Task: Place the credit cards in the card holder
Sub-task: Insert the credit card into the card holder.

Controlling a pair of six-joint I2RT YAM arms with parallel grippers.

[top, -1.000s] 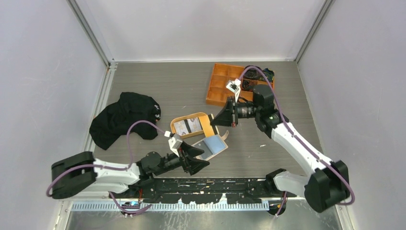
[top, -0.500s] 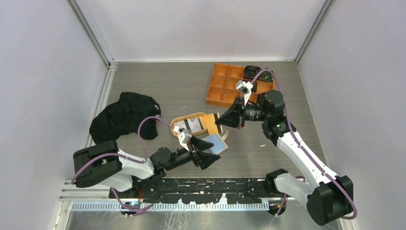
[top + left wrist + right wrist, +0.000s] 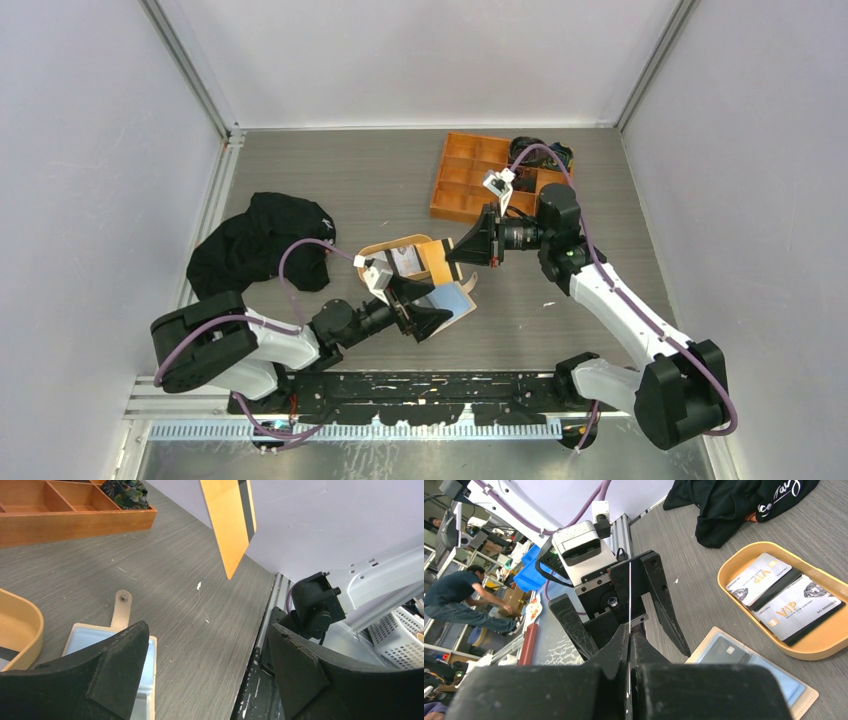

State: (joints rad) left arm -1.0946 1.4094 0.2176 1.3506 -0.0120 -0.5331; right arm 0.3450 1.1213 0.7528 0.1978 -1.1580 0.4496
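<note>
My right gripper (image 3: 452, 252) (image 3: 630, 630) is shut on a thin credit card (image 3: 437, 260) (image 3: 230, 520), orange-backed with a dark stripe, held upright in the air above the table. The card holder (image 3: 458, 298) (image 3: 769, 680) lies open and flat below it, snap tab (image 3: 121, 609) outward, with a dark card (image 3: 724, 652) in its clear pocket. Just beside the holder's near edge, my left gripper (image 3: 437, 306) (image 3: 209, 630) stands open with nothing between its fingers. More light and dark credit cards (image 3: 774, 592) lie in the oval tray (image 3: 375, 250).
An orange compartment box (image 3: 465, 180) (image 3: 65, 510) stands at the back right with dark items in its far cells. A black cloth (image 3: 260, 245) is heaped at the left. The table's near edge and rail (image 3: 265, 645) run on the near side of my left gripper.
My left gripper's jaws have spread wider, and it moved forward toward the card holder. The right gripper keeps the card, wavering slightly.
</note>
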